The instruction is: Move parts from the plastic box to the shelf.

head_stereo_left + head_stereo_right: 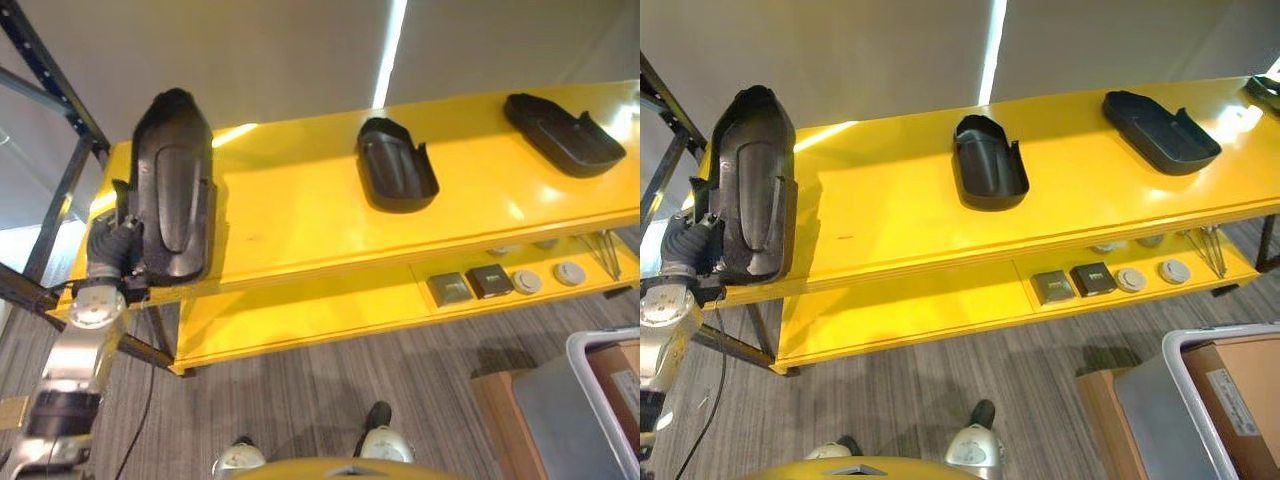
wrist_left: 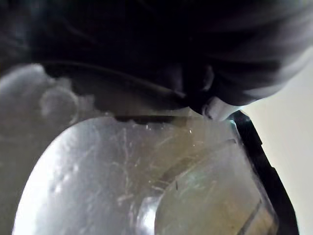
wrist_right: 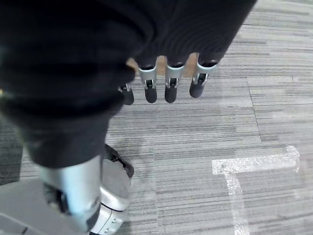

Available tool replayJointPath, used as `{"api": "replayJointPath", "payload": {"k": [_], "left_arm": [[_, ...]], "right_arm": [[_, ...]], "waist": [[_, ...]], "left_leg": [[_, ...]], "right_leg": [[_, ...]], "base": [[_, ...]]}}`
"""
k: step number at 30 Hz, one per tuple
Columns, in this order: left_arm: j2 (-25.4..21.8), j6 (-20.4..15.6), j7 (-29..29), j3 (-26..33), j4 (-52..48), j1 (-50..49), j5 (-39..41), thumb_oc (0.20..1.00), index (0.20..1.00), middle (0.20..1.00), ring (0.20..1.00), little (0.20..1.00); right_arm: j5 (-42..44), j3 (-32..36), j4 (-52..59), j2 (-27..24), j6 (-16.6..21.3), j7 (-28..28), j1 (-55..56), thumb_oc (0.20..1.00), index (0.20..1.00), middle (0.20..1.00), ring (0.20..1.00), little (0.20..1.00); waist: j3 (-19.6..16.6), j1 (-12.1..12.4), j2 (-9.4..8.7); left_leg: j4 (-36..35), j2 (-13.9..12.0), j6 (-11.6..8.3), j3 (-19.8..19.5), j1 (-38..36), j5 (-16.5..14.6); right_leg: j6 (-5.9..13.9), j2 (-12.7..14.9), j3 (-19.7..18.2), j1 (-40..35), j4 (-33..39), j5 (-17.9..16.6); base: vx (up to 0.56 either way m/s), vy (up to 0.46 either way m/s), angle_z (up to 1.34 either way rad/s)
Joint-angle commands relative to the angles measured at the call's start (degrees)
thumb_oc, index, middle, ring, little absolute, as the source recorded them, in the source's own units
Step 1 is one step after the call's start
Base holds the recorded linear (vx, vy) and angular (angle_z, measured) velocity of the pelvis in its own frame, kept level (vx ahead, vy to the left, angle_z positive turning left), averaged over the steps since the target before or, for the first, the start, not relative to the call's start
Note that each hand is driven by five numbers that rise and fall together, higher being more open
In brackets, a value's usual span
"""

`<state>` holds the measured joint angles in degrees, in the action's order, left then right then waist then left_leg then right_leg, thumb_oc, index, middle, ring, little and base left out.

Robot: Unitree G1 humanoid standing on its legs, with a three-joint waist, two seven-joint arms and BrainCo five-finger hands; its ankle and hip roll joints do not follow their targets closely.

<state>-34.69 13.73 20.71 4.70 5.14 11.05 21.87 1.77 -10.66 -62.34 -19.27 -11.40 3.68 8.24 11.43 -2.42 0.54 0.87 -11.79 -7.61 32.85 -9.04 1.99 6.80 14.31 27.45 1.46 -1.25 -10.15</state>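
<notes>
Near side, lower right: grey plastic box point(image 1: 1170, 400) on the carpet point(image 1: 940, 400), a cardboard box point(image 1: 1235, 385) inside it, brown carton point(image 1: 505, 420) just beside it on the left.

Right hand point(image 3: 166, 81) hangs over the carpet in its wrist view, fingers relaxed and apart, holding nothing. Pale tape marks point(image 3: 244, 166) on the floor below it.

Left hand point(image 1: 112, 245) is up at the left end of the yellow shelf point(image 1: 900, 215), against the near end of the big black part point(image 1: 172, 185). Fingers are closed on the part's left edge, gripping it. The left wrist view shows the part's glossy surface point(image 2: 146, 181) very close.

Big part is held up in the left hand at the left end of the top board, at the front edge.

Further along the top board: a smaller black part point(image 1: 988, 160) mid-shelf, another black part point(image 1: 1160, 130) toward the right, well apart from each other.

Lower board, right side: two square pieces point(image 1: 1072, 282) and two round pieces point(image 1: 1152, 274) in a row.

Dark metal rack frame point(image 1: 60, 150) behind the shelf's left end.
</notes>
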Motion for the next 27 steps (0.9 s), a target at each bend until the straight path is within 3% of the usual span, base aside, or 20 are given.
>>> {"api": "replayJointPath", "payload": {"k": [1, 5, 12, 15, 20, 27], "left_arm": [[-0.36, -0.32, 6.08, -0.40, 3.19, 8.24, 3.69, 0.200, 0.200, 0.200, 0.200, 0.200], [0.24, 0.61, 8.70, -2.38, 16.81, 15.03, 3.41, 0.200, 0.200, 0.200, 0.200, 0.200], [-2.24, 4.00, 7.20, -4.44, 29.43, 19.63, -0.62, 0.200, 0.200, 0.200, 0.200, 0.200], [-2.95, 3.95, 7.35, -5.08, 32.67, 20.49, -2.46, 0.200, 0.200, 0.200, 0.200, 0.200], [-8.18, 7.32, 5.91, -7.36, 39.68, 24.93, -12.81, 0.200, 0.200, 0.200, 0.200, 0.200], [-12.17, 8.19, 5.53, -8.98, 42.72, 27.71, -12.75, 0.200, 0.200, 0.200, 0.200, 0.200]], "right_arm": [[-2.45, -1.55, 1.75, -0.57, -2.08, -1.63, 1.31, 1.000, 1.000, 1.000, 1.000, 1.000], [-3.63, -2.87, 2.36, -1.38, -3.58, -2.28, 1.74, 1.000, 1.000, 1.000, 1.000, 1.000], [-6.92, -3.60, 3.00, -2.15, -4.95, -2.15, 2.22, 1.000, 1.000, 1.000, 1.000, 1.000], [-7.02, -3.81, 2.56, -2.26, -4.10, -1.85, 2.47, 1.000, 1.000, 1.000, 1.000, 1.000], [-6.27, -4.61, 2.96, -3.26, -4.04, -2.41, 1.87, 1.000, 1.000, 1.000, 1.000, 1.000], [-6.51, -5.08, 3.70, -4.16, -4.26, -3.27, 1.91, 1.000, 1.000, 1.000, 1.000, 1.000]], "waist": [[-0.51, -0.62, 1.39], [-1.05, -2.80, 0.87], [-1.31, -4.67, 0.62], [-1.29, -4.92, 0.60], [-1.78, -5.71, 0.67], [-1.52, -6.16, 0.85]], "left_leg": [[1.18, -1.67, 2.38, -0.33, 3.94, -0.72], [1.79, -2.83, 1.95, 1.11, 3.65, -0.51], [2.44, -3.79, 1.34, 2.83, 3.37, -0.50], [2.71, -4.12, 1.14, 3.08, 3.41, -0.44], [3.15, -4.48, 0.94, 3.51, 3.16, -0.56], [3.21, -4.38, 0.84, 3.59, 3.11, -0.64]], "right_leg": [[4.50, 2.17, 0.15, -3.11, -7.81, 11.98], [3.98, 1.39, -0.73, -3.66, -6.78, 11.76], [3.95, 0.70, -1.95, -4.11, -4.35, 10.52], [3.99, 0.58, -2.15, -4.33, -3.57, 10.07], [4.15, 0.49, -2.82, -4.68, -2.70, 9.69], [4.19, 0.67, -3.14, -4.66, -2.45, 9.55]], "base": [[0.02, -0.051, -0.14], [0.03, -0.062, -0.14], [0.01, -0.032, -0.17], [-0.01, -0.019, -0.12], [0.02, -0.012, -0.08], [0.00, 0.000, 0.00]]}}
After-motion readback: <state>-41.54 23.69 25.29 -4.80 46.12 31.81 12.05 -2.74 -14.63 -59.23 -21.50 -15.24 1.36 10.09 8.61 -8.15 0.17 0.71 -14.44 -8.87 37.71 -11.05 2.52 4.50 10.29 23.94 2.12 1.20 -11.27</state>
